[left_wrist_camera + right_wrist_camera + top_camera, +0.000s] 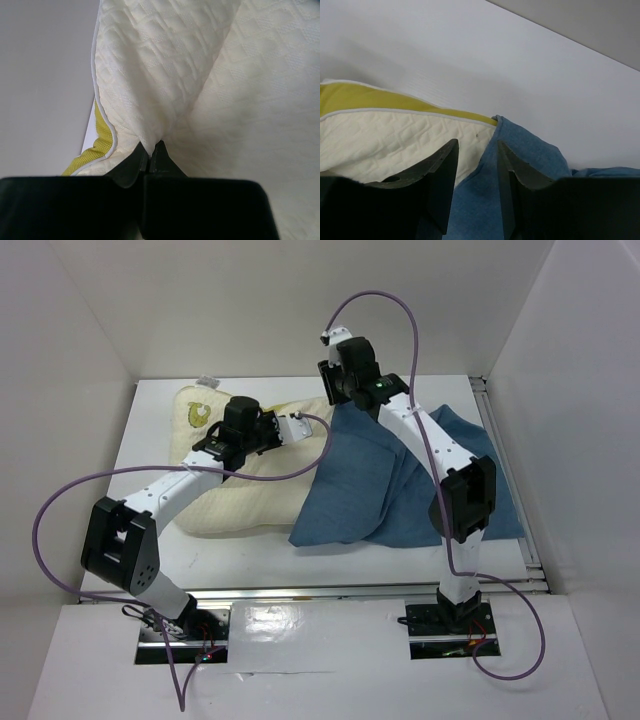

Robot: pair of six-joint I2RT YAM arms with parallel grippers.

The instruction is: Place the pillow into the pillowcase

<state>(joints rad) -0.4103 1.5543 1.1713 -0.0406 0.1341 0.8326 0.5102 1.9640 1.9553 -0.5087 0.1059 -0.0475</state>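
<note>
The pillow [210, 90] is matt quilted cream cloth with a yellow mesh edge, the pillowcase [520, 165] matt wrinkled blue cloth, the bench [495, 60] smooth white, and the right gripper [477, 150] matt black plastic.

Bright, diffuse white light, faint soft shadows, a sheen on the table [250, 565]; wrist views slightly soft.

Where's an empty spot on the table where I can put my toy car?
Bare table shows left of the pillow, by the side wall, and in a narrow strip along the near edge in front of the pillowcase. The middle is crowded: pillow and pillowcase meet there.
</note>
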